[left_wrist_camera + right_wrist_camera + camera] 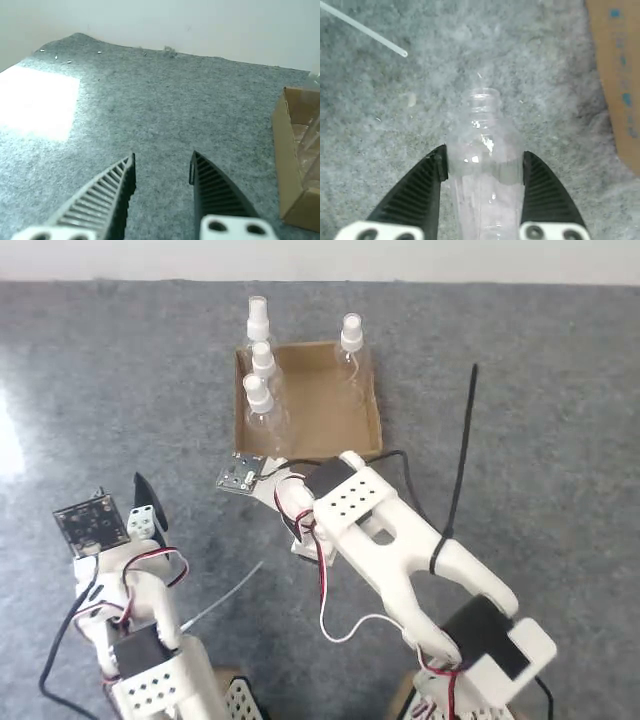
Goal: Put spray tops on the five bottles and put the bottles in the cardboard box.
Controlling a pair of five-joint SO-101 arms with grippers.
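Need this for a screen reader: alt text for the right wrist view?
The right gripper holds a clear, capless bottle over grey felt. A thin clear tube lies farther off; an edge of the cardboard box shows too.

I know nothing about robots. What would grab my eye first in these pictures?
Likely the cardboard box at the far middle of the grey carpet, with four clear spray-topped bottles rising from it. Then the right claw, shut on a fifth, topless bottle just in front of the box, while the left claw hangs open over bare floor.
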